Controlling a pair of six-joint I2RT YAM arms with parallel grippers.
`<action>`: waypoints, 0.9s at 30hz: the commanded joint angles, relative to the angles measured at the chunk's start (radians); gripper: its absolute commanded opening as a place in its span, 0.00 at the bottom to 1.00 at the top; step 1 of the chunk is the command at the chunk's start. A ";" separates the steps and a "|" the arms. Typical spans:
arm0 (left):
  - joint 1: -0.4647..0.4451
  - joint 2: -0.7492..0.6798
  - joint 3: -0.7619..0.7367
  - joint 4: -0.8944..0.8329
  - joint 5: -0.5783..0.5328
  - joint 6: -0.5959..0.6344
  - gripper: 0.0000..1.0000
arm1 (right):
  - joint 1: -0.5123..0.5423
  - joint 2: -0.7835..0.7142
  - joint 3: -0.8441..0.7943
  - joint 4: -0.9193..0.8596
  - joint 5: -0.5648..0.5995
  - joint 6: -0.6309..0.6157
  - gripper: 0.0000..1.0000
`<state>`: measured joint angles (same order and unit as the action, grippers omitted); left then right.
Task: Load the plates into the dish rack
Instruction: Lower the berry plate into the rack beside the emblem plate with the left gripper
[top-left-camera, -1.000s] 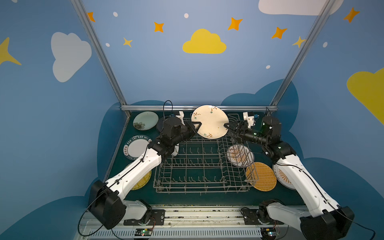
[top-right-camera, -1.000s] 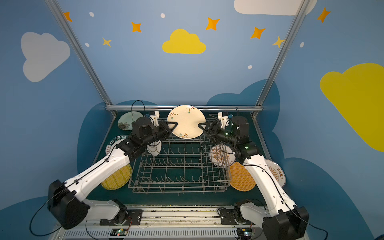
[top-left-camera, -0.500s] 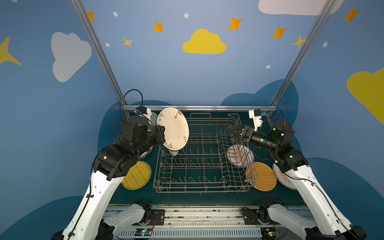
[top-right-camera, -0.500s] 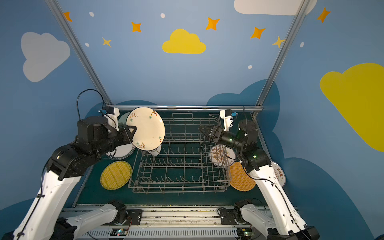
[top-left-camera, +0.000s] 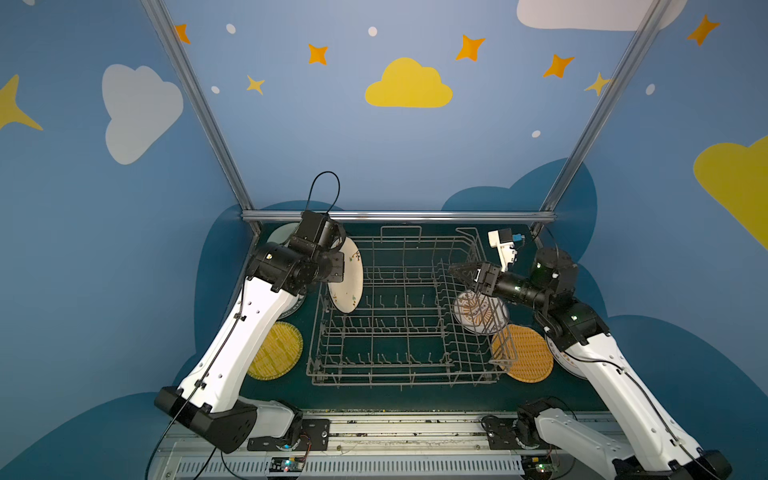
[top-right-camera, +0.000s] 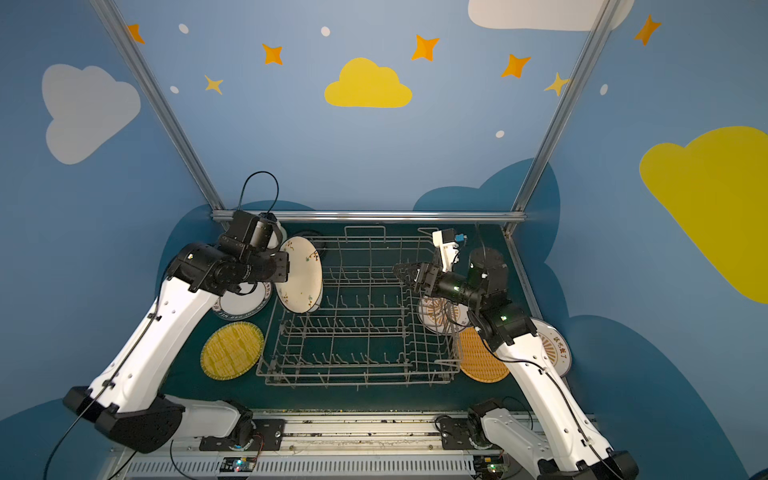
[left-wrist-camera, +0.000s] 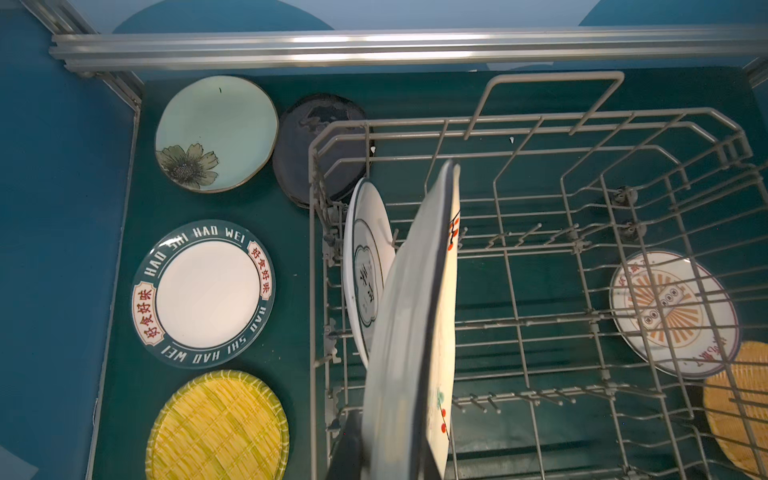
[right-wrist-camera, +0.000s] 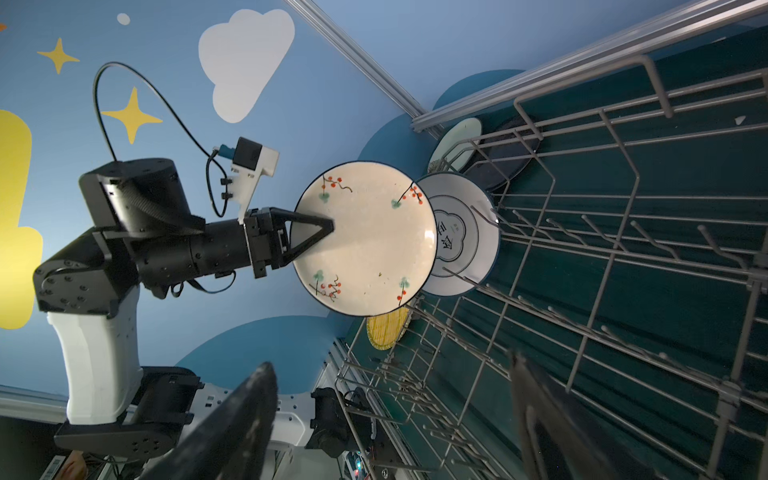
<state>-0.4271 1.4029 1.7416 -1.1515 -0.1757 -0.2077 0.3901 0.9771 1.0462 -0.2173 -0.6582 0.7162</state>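
In both top views the dish rack (top-left-camera: 399, 324) fills the middle of the frame on the dark green table (top-left-camera: 374, 399). At the rack's left end the left gripper (top-left-camera: 341, 266) is clamped on the rim of a cream plate (top-left-camera: 351, 291) painted with small red berries. The plate stands on edge, its lower rim down inside the rack's left wall. The right gripper (top-left-camera: 455, 270) hangs over the rack's right wall, centre right of the frame, holding nothing. Flat on the table lie several plates. A yellow woven plate (top-left-camera: 276, 351) is at lower left and an orange woven plate (top-left-camera: 528, 355) at lower right. A sunburst plate (top-left-camera: 478, 311) lies just outside the right wall, below that gripper.

From the left wrist camera the cream plate (left-wrist-camera: 411, 332) is seen edge-on, pinched between the gripper's dark fingers. Just beside it a blue-rimmed plate (left-wrist-camera: 368, 266) stands upright among the tines; whether the two touch I cannot tell. Outside the rack lie a green flower plate (left-wrist-camera: 216, 133), a black plate (left-wrist-camera: 307, 141) and a lettered plate (left-wrist-camera: 203, 293).

From the right wrist camera the left gripper (right-wrist-camera: 330, 227) bites the cream plate (right-wrist-camera: 365, 249) at its rim, one finger lying across the painted face. The right gripper (right-wrist-camera: 390, 361) is spread wide. Its two fingers (right-wrist-camera: 245, 419) have only rack wires showing between them and touch nothing.
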 joint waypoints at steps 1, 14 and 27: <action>0.006 0.033 0.079 0.071 -0.055 0.037 0.04 | 0.007 -0.030 -0.012 0.010 -0.009 -0.029 0.86; 0.004 0.189 0.122 0.088 -0.113 0.044 0.04 | 0.007 -0.021 -0.019 0.001 -0.015 -0.046 0.86; -0.007 0.306 0.135 0.107 -0.107 0.031 0.04 | 0.013 0.001 -0.034 0.020 -0.018 -0.026 0.86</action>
<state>-0.4282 1.7195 1.8347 -1.0966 -0.2588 -0.1688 0.3969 0.9752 1.0107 -0.2157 -0.6643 0.6949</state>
